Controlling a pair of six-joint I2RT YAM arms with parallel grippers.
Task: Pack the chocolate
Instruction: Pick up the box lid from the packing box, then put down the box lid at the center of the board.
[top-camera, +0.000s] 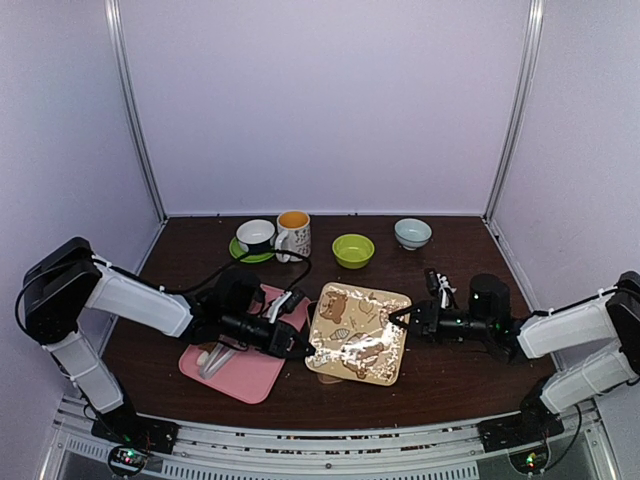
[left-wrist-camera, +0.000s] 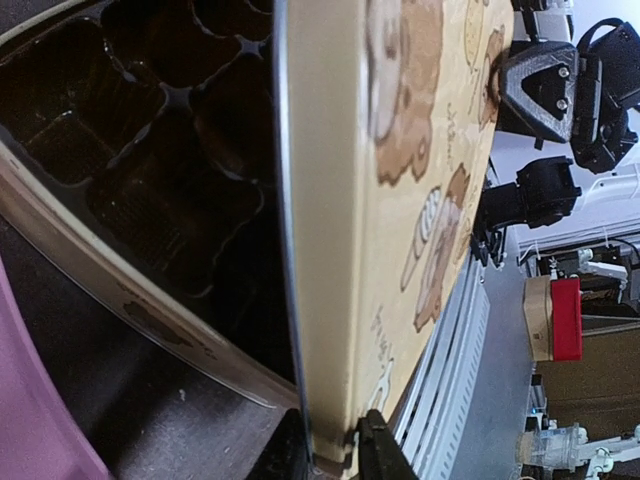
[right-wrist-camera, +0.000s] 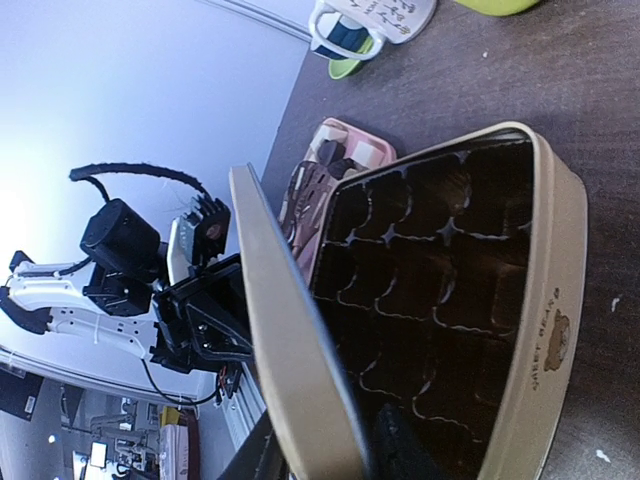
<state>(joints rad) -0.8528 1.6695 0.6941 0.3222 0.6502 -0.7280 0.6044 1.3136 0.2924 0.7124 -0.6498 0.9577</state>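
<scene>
The gold tin lid (top-camera: 360, 325) with cartoon bears is held tilted above its base. My left gripper (top-camera: 305, 345) is shut on the lid's left edge, and my right gripper (top-camera: 400, 322) is part open around its right edge. In the left wrist view the jaws (left-wrist-camera: 335, 450) pinch the lid (left-wrist-camera: 400, 200) rim. In the right wrist view the lid (right-wrist-camera: 290, 330) passes between my fingertips (right-wrist-camera: 330, 450). Under it the tin base (right-wrist-camera: 545, 300) holds a dark compartment insert (right-wrist-camera: 430, 260) with empty wells. A few chocolate pieces (right-wrist-camera: 325, 152), dark and cream, lie on the pink tray (right-wrist-camera: 345, 130).
The pink tray (top-camera: 250, 375) lies left of the tin with white tongs (top-camera: 212, 360) on it. Along the back stand a white cup on a green saucer (top-camera: 256, 235), a mug (top-camera: 293, 233), a green bowl (top-camera: 353, 250) and a pale bowl (top-camera: 412, 233).
</scene>
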